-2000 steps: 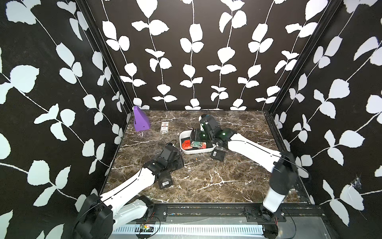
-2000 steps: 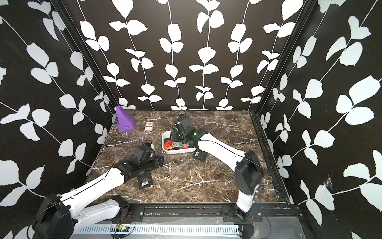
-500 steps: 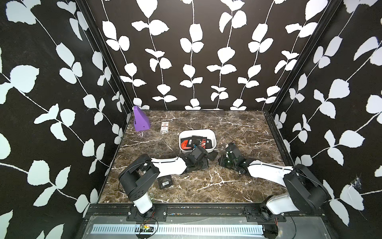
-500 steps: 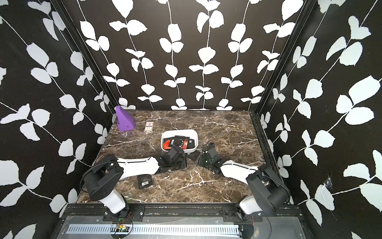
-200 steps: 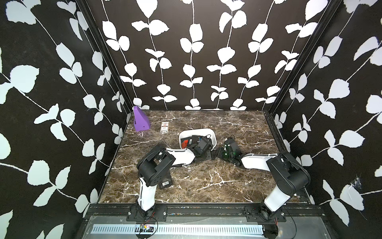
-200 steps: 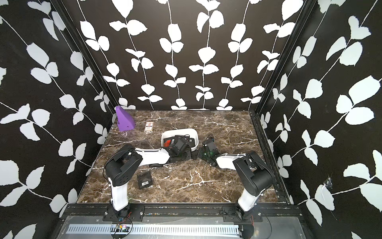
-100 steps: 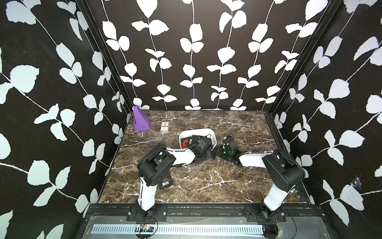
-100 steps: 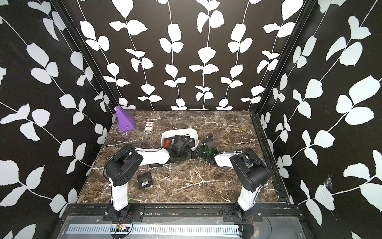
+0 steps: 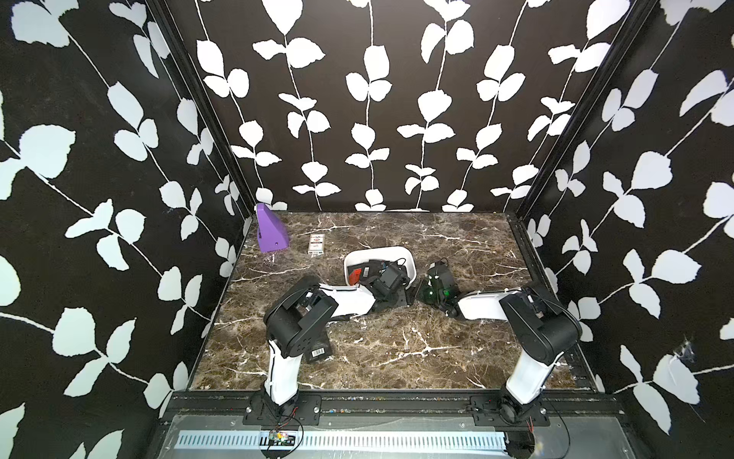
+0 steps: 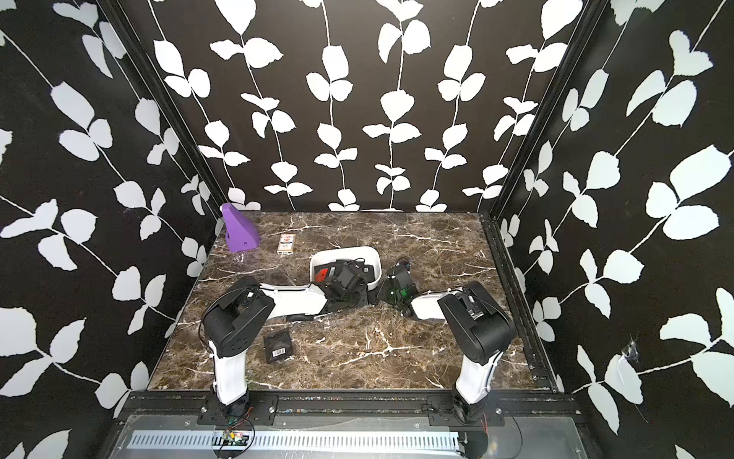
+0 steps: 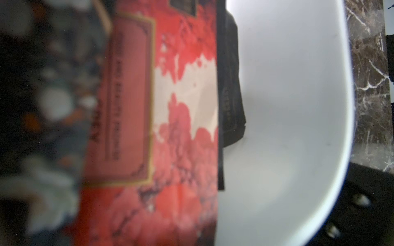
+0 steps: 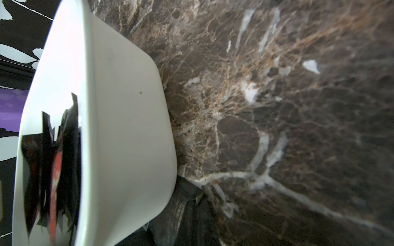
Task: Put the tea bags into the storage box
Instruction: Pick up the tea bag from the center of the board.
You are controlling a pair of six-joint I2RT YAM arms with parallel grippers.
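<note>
Both top views: black walls (image 9: 377, 99) printed with white leaves close in a brown marble table (image 9: 397, 349) on three sides. The storage box (image 9: 381, 250) sits just past the table's centre toward 12 o'clock. Its near half is covered by the left gripper (image 9: 377, 278), whose fingers are hidden under the wrist camera. Its jaws are clenched; whether they pinch anything cannot be told. The right gripper (image 9: 427, 288), at the box's 4 o'clock, is likewise closed tight, its tips lost among dark flat shapes on the marble. A purple block (image 9: 271, 234) stands at 11 o'clock, with a white packet (image 9: 316, 243) just beside it. One loose black tea bag (image 10: 278, 345) lies at 7 o'clock, half covered by the left arm (image 9: 298, 318) in a top view. Left wrist view: a red tea bag (image 11: 183, 127), blurred, shows inside the box against a black tea bag (image 11: 231, 85). Right wrist view: dark and red tea bags (image 12: 57, 166) show above the rim, their lower parts hidden by the white wall.
</note>
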